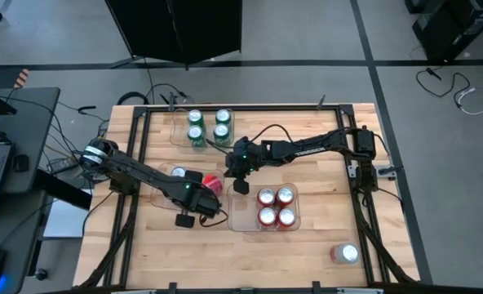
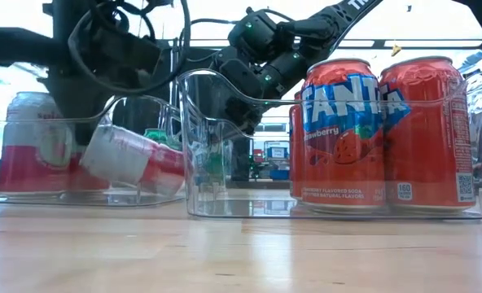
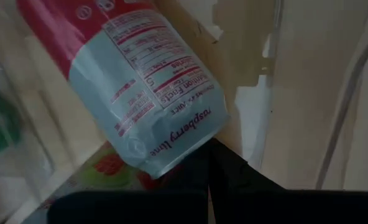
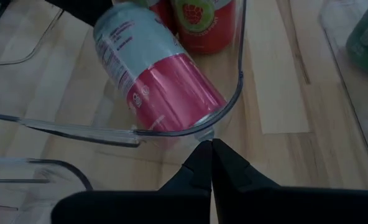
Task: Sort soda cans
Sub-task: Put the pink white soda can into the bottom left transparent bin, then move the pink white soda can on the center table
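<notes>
One silver-white can (image 4: 156, 78) lies tipped in the clear tray (image 4: 230, 106) at nine o'clock of the table (image 1: 323, 245). Both claws, left (image 3: 210, 163) and right (image 4: 211, 155), are pinched together, empty. Best to spread the left fingers, grip its middle, then stand it upright.

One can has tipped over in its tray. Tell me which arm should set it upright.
Left, probably: the left pincer, shut, sits right against the tipped silver-white and red can. The right pincer, also shut, is outside the clear plastic tray's wall.
</notes>
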### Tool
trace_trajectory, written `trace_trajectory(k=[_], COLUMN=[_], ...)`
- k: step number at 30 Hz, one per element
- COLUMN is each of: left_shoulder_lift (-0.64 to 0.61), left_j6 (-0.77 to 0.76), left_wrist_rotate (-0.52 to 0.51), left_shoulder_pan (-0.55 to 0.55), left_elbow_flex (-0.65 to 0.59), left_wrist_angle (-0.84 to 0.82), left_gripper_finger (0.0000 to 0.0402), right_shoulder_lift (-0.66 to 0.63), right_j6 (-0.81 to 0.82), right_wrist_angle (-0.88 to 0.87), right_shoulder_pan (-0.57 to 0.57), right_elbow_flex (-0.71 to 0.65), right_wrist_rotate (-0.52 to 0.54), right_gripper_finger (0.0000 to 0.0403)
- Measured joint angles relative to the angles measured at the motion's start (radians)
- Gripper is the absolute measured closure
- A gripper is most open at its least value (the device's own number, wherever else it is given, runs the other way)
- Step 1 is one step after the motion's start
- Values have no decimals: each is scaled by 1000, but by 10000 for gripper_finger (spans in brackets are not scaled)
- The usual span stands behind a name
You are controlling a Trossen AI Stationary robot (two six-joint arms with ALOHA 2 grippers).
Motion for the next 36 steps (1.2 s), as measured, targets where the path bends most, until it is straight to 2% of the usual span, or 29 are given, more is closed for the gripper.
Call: trace_trajectory(k=[5,14,19,22,26,36], left_shoulder_lift=[0,-4,2,-2,-3,-57], left_j6=[2,48,114,169,185,109], left_wrist_rotate=[-43,-195,-364,-330,-306,-246], left_shoulder_pan=[0,36,100,139,179,163], left_elbow_flex=[51,131,155,156,155,149], left_wrist_angle=[-35,-64,15,79,80,54], left_gripper_finger=[402,402,401,401,401,401], right_shoulder_lift=[0,-2,-2,-2,-2,-2], right_j6=[-2,-9,-11,-15,-26,-34], right_wrist_angle=[-5,-18,-23,-27,-35,-42], right_shoulder_pan=[1,1,11,18,27,30], right_elbow_flex=[0,0,0,0,0,0], right_wrist_rotate=[0,6,-11,-22,-2,2], right_gripper_finger=[403,403,403,403,403,403])
